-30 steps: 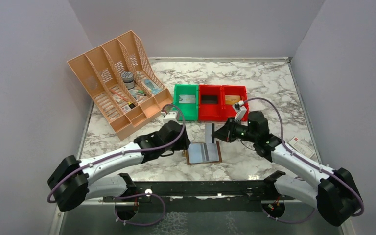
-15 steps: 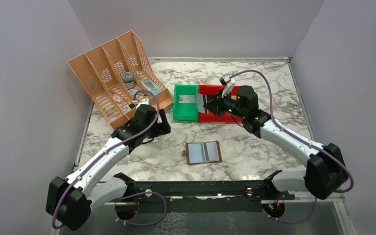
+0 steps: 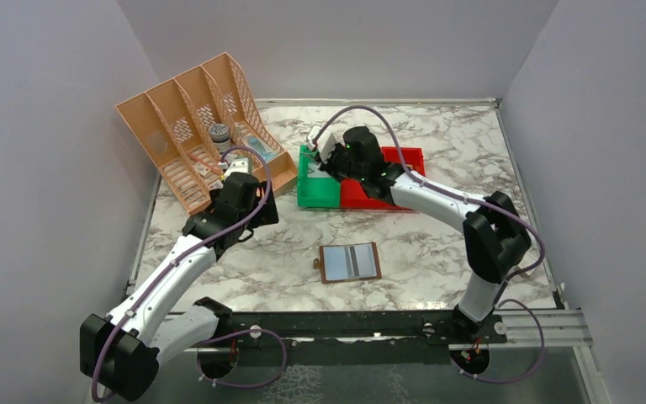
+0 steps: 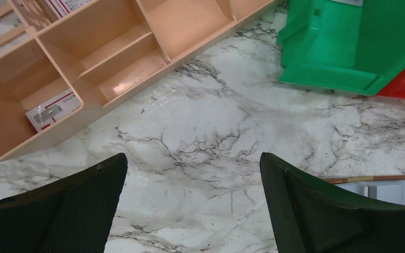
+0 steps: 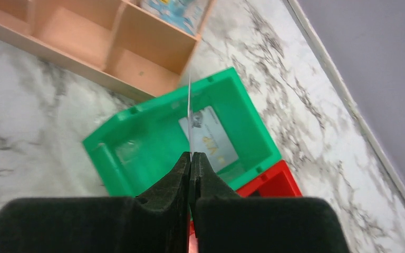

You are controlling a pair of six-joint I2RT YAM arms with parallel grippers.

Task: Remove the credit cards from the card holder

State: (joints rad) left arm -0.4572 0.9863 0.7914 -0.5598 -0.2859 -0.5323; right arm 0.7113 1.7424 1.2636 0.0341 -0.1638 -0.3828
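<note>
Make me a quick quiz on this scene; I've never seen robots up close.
1. True or false: the right gripper is shut on a card held edge-on.
2. Pick one: the bin below that card is A) green, B) blue, C) yellow.
3. Short answer: is the left gripper open or shut?

Key: 1 true; 2 A; 3 open, with nothing between its fingers.
</note>
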